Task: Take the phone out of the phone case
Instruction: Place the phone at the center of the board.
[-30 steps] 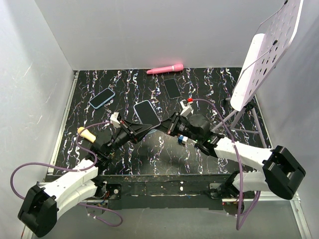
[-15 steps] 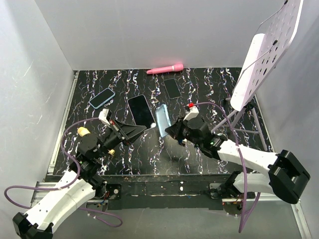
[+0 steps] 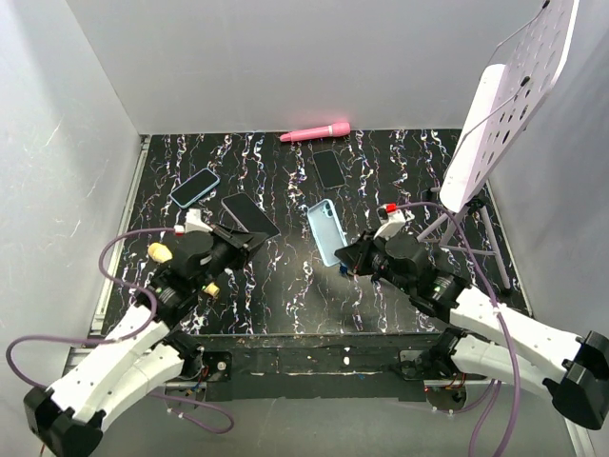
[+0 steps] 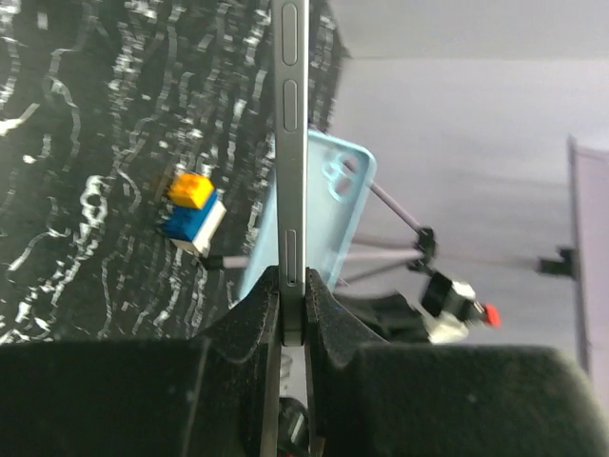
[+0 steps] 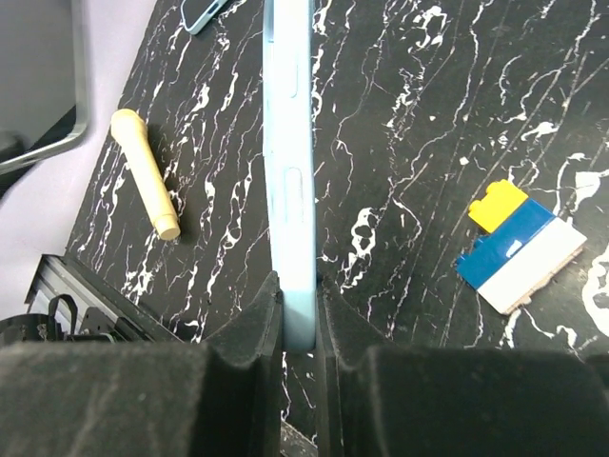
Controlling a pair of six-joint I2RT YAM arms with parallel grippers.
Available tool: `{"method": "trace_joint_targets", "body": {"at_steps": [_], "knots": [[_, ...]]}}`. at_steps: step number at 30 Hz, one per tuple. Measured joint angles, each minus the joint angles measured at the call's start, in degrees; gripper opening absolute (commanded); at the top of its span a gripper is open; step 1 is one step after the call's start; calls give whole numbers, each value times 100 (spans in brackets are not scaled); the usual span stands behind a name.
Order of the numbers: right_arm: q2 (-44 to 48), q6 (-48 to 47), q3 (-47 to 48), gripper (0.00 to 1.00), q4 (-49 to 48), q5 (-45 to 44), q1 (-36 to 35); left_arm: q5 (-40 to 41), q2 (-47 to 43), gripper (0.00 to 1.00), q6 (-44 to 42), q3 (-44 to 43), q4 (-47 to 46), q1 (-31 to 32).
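Observation:
My left gripper [image 3: 242, 239] is shut on the bare black phone [image 3: 249, 216] and holds it above the table at the left. In the left wrist view the phone's grey edge [image 4: 291, 143] stands between the pads [image 4: 325, 309]. My right gripper [image 3: 350, 259] is shut on the empty light blue case [image 3: 326, 231], held apart from the phone at centre right. The case shows edge-on in the right wrist view [image 5: 288, 171], and behind the phone in the left wrist view [image 4: 335, 214].
A blue-cased phone [image 3: 194, 188] and a black phone [image 3: 329, 168] lie at the back. A pink stick [image 3: 315, 131] lies by the back wall. A white perforated stand [image 3: 495, 105] rises at the right. A wooden peg [image 5: 145, 171] and a toy block [image 5: 519, 248] lie on the table.
The phone and the case have come apart. My left gripper has drawn the phone back to the left, and my right gripper has carried the blue case to the right.

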State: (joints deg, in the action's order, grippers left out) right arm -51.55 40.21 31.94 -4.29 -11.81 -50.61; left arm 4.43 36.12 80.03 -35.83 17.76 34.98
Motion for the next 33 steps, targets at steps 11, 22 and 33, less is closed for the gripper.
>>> {"method": "trace_joint_targets", "body": {"at_steps": [11,22,33], "knots": [[1163,164,-289,1,1154,-83,0,1051,3279,0,562,-308,-1038,-2],[1832,428,-378,1,2090,192,-15,1727,6236,0,1174,-1762,-2448,-157],[2472,463,-378,1,3005,68,-15,2365,8017,0,1797,-2907,-3012,-356]]}}
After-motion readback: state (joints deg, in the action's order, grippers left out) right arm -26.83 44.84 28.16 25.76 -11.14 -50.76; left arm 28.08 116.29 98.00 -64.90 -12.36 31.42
